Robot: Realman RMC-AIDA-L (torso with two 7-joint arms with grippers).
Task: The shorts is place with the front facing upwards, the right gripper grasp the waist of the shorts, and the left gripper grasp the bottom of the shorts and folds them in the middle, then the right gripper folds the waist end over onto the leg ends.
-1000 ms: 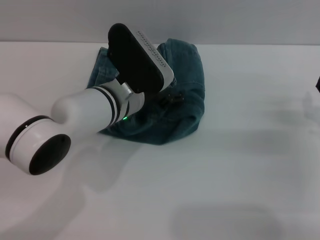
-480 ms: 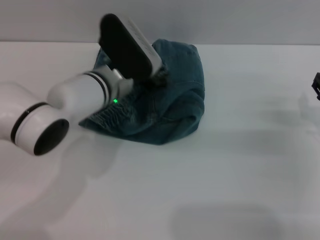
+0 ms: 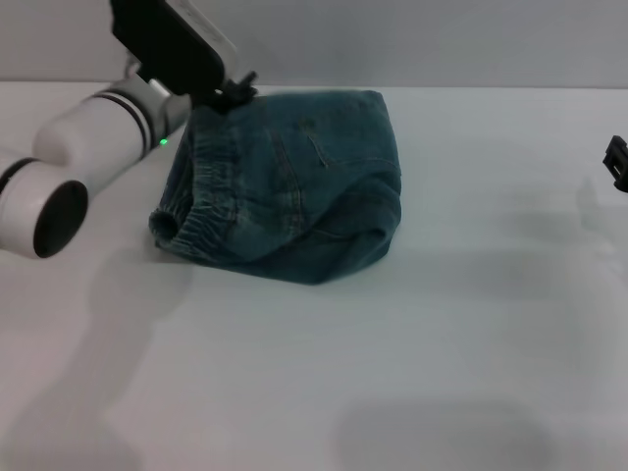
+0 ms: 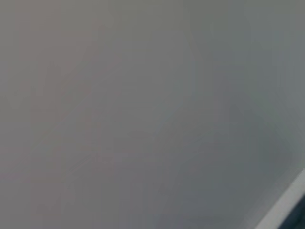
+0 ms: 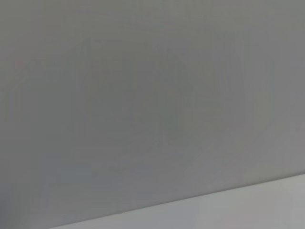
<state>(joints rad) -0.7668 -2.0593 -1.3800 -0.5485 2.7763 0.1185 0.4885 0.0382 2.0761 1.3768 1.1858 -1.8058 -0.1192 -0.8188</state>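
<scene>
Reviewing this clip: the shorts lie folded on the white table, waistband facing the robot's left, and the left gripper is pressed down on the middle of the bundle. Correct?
Not quite. In the head view the left gripper is at the far left corner of the shorts, not on the middle. The rest holds: folded on the white table, waistband toward the robot's left.

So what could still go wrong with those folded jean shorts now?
The left gripper hangs right at the far corner of the shorts; a finger catching the cloth could drag the fold open. The bundle also looks lumpy, with the waist bulging on the robot's left, so it may slump. The right gripper sits away at the table's right edge.
</scene>
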